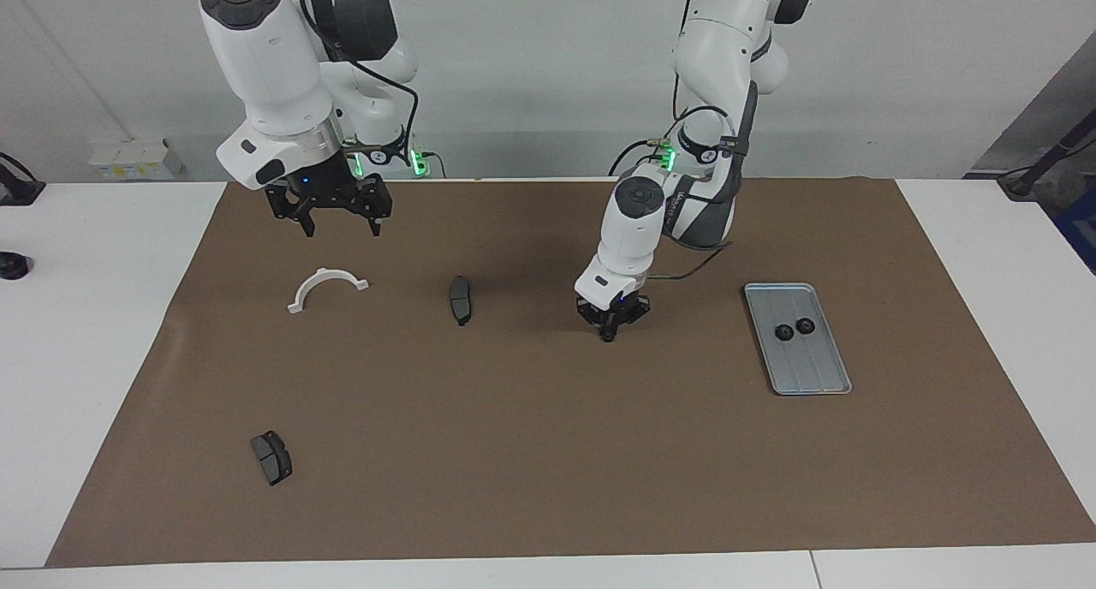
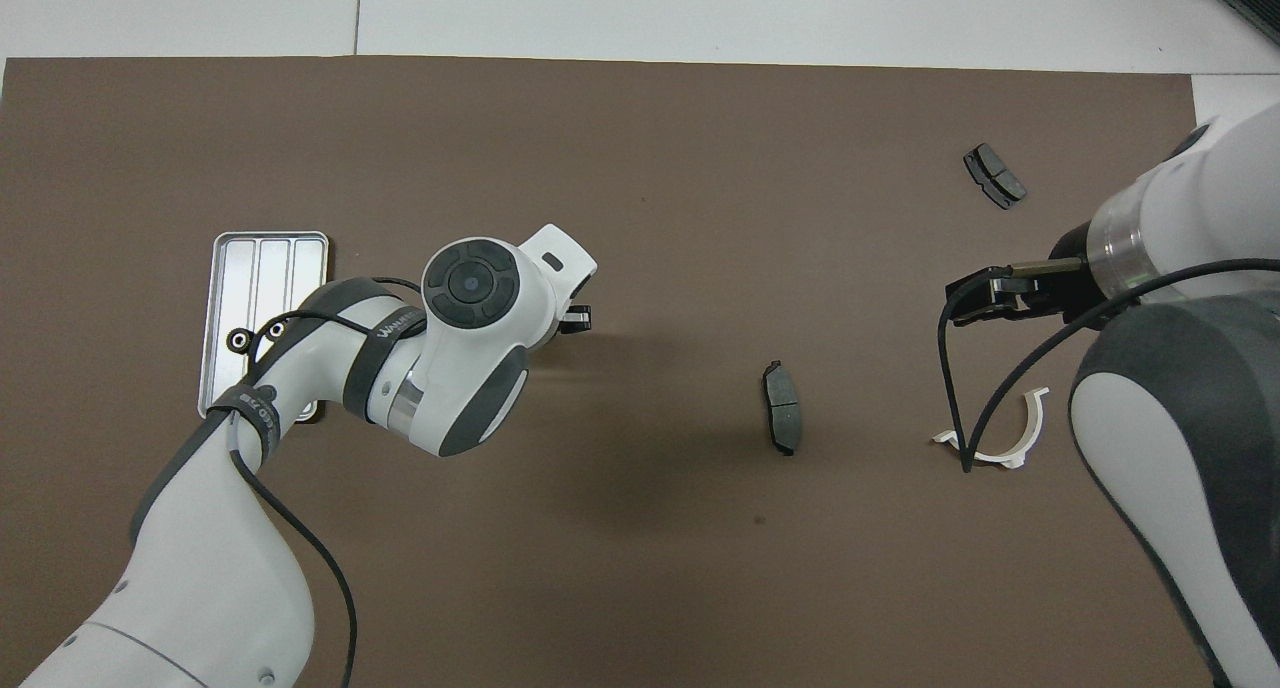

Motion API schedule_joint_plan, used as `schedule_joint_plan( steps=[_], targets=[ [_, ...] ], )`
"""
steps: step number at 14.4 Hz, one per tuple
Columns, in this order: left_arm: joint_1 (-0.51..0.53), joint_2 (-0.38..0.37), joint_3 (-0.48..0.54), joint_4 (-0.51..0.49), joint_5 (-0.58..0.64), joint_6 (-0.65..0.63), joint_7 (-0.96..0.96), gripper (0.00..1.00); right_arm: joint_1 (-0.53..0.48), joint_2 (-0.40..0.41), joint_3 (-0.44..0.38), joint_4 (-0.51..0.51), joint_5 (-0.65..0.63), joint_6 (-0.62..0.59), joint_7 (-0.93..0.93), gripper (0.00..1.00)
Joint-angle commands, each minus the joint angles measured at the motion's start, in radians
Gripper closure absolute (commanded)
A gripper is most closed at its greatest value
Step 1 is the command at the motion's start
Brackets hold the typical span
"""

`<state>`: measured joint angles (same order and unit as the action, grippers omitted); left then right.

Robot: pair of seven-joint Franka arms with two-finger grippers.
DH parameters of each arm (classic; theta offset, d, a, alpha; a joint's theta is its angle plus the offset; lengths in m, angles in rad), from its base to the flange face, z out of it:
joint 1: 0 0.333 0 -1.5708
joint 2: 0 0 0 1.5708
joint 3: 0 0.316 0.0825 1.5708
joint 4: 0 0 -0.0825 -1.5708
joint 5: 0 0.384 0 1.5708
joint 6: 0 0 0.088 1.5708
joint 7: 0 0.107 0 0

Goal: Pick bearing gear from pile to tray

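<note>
The silver tray [image 1: 809,371] lies at the left arm's end of the brown mat, with two small black round pieces [image 1: 782,332] [image 1: 805,324] in it. In the overhead view the left arm covers part of the tray [image 2: 262,268], and both black pieces show. My left gripper [image 1: 608,334] [image 2: 578,318] is low at the mat between the tray and a dark brake pad [image 1: 461,300] [image 2: 782,420]. Its fingers are together, and what is at their tips is hidden. My right gripper [image 1: 341,225] [image 2: 962,303] is open and empty, raised over the mat by the white half-ring bracket [image 1: 325,288] [image 2: 1003,459].
A second brake pad [image 1: 271,457] [image 2: 994,175] lies farther from the robots, at the right arm's end of the mat. White table surface surrounds the mat [image 1: 548,452].
</note>
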<state>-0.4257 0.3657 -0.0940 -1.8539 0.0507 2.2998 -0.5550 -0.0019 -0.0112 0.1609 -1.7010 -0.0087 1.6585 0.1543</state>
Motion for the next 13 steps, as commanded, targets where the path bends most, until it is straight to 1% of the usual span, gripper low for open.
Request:
schedule_joint_plan(
  steps=[1, 3, 7, 10, 11, 13],
  targets=[
    [0.092, -0.001, -0.003, 0.078, 0.006, -0.079, 0.009, 1.0, -0.024, -0.038, 0.009, -0.048, 0.032, 0.032, -0.035, 0.0],
    [0.169, -0.025, -0.004, 0.076, 0.004, -0.114, 0.07, 1.0, -0.029, -0.033, 0.009, -0.039, 0.032, 0.03, -0.035, 0.0],
    [0.338, -0.085, -0.009, 0.065, -0.011, -0.239, 0.33, 1.0, -0.03, -0.016, 0.008, -0.003, 0.032, 0.026, -0.036, 0.0],
    [0.444, -0.113, -0.007, 0.039, -0.012, -0.298, 0.513, 1.0, -0.03, -0.015, 0.008, 0.01, 0.03, 0.006, -0.036, 0.0],
    [0.476, -0.131, -0.007, 0.012, -0.012, -0.309, 0.568, 1.0, -0.032, -0.015, 0.008, 0.015, 0.029, -0.003, -0.036, 0.0],
    [0.51, -0.169, -0.006, -0.074, -0.012, -0.301, 0.639, 1.0, -0.032, -0.015, 0.008, 0.018, 0.023, -0.011, -0.035, 0.0]
  ],
)
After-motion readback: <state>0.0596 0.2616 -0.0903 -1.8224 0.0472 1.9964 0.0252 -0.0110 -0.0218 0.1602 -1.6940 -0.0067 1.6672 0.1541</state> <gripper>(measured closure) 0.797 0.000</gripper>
